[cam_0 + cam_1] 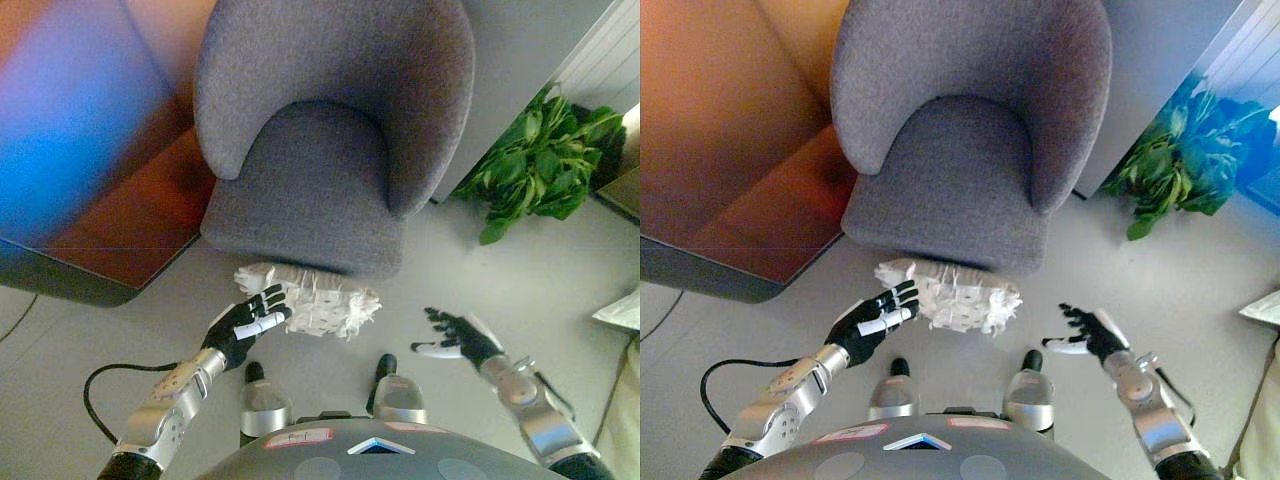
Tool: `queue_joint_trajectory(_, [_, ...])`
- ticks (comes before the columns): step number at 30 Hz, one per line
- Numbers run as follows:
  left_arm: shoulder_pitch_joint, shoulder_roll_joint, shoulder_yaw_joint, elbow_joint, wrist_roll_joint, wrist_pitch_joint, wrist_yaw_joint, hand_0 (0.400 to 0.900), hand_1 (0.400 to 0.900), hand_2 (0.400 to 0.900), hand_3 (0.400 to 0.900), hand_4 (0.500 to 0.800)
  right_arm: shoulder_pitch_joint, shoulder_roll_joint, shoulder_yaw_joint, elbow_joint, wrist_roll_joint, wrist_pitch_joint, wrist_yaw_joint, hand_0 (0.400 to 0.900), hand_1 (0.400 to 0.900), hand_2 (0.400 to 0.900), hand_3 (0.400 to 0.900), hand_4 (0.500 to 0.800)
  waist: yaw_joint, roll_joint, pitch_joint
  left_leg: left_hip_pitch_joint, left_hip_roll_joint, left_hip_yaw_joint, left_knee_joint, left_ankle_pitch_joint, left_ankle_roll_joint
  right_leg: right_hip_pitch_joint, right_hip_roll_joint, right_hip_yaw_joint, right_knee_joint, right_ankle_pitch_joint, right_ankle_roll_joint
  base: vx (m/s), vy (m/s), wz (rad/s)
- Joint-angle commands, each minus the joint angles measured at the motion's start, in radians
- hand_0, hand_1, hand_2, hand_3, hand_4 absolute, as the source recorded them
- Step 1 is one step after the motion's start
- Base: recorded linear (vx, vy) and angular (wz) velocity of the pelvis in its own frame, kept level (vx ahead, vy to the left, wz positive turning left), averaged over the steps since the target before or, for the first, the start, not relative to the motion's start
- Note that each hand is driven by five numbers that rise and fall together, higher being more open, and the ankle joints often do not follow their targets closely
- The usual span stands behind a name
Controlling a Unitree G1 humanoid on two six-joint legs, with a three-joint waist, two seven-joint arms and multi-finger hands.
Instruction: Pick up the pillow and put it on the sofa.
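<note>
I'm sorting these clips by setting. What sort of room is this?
Probably a living room or office lounge. A grey upholstered tub armchair stands on a smooth pale floor, a white textured pillow lies on the floor before it, and a leafy green potted plant stands beside it by the wall.

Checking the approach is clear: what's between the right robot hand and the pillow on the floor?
Only bare floor. In both eye views the right robot hand hovers open, apart from the white pillow, with nothing lying between them.
</note>
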Motion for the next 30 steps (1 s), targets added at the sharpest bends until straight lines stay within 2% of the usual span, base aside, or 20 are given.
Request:
queue_joint_trajectory(1, [-0.121, 0.066, 0.034, -0.075, -0.093, -0.146, 0.003, 0.9, 0.9, 0.9, 0.9, 0.8, -0.211, -0.022, 0.03, -0.059, -0.103, -0.125, -0.127, 0.9, 0.9, 0.9, 0.9, 0.8, 0.014, -0.009, 0.081, -0.02, 0.018, -0.006, 0.044, -0.028, 0.073, -0.21, -0.113, 0.07, 0.148, 0.042, 0.044, -0.29, -0.026, 0.33])
queue_joint_trajectory(5, [-0.176, 0.075, 0.015, -0.08, -0.134, -0.188, -0.009, 0.9, 0.9, 0.9, 0.9, 0.8, -0.325, -0.062, 0.058, -0.013, -0.18, -0.141, -0.18, 0.9, 0.9, 0.9, 0.9, 0.8, 0.011, 0.017, 0.142, -0.119, 0.045, 0.01, 0.092, -0.015, 0.063, -0.312, -0.14, 0.075, 0.21, 0.03, 0.04, -0.22, -0.046, 0.49])
queue_joint_trajectory(9, [-0.253, 0.094, -0.02, -0.09, -0.169, -0.229, 0.003, 0.9, 0.9, 0.9, 0.9, 0.8, -0.478, -0.107, 0.102, 0.029, -0.236, -0.139, -0.222, 0.9, 0.9, 0.9, 0.9, 0.8, 0.025, 0.035, 0.213, -0.282, 0.039, -0.032, 0.218, -0.037, 0.069, -0.446, -0.173, 0.111, 0.301, 0.018, 0.038, -0.17, -0.045, 0.27])
queue_joint_trajectory(14, [-0.29, 0.111, -0.027, -0.112, -0.176, -0.278, 0.017, 0.9, 0.9, 0.9, 0.9, 0.8, -0.601, -0.141, 0.132, 0.032, -0.245, -0.153, -0.231, 0.9, 0.9, 0.9, 0.9, 0.8, 0.038, 0.042, 0.282, -0.462, 0.036, -0.071, 0.37, -0.073, 0.07, -0.554, -0.176, 0.141, 0.383, -0.016, 0.028, -0.13, -0.053, 0.1])
queue_joint_trajectory(22, [-0.324, 0.122, -0.025, -0.146, -0.164, -0.303, 0.021, 0.9, 0.9, 0.9, 0.9, 0.8, -0.735, -0.171, 0.148, 0.013, -0.209, -0.139, -0.211, 0.9, 0.9, 0.9, 0.9, 0.8, 0.049, 0.065, 0.32, -0.693, 0.05, -0.041, 0.61, -0.149, 0.073, -0.723, -0.189, 0.15, 0.597, -0.102, 0.006, -0.08, 0.018, 0.06])
queue_joint_trajectory(28, [-0.343, 0.122, -0.018, -0.173, -0.193, -0.296, 0.01, 0.9, 0.9, 0.9, 0.9, 0.8, -0.789, -0.171, 0.143, 0.017, -0.17, -0.118, -0.209, 0.9, 0.9, 0.9, 0.9, 0.8, 0.054, 0.076, 0.317, -0.857, 0.071, -0.048, 0.851, -0.235, 0.072, -0.865, -0.223, 0.176, 0.807, -0.17, -0.006, -0.01, 0.038, 0.06])
queue_joint_trajectory(30, [-0.343, 0.119, -0.015, -0.184, -0.202, -0.293, 0.003, 0.9, 0.9, 0.9, 0.9, 0.8, -0.799, -0.164, 0.139, 0.024, -0.162, -0.111, -0.216, 0.9, 0.9, 0.9, 0.9, 0.8, 0.057, 0.083, 0.317, -0.894, 0.078, -0.061, 0.95, -0.3, 0.062, -0.905, -0.233, 0.196, 0.895, -0.222, 0.0, 0.1, 0.043, 0.04])
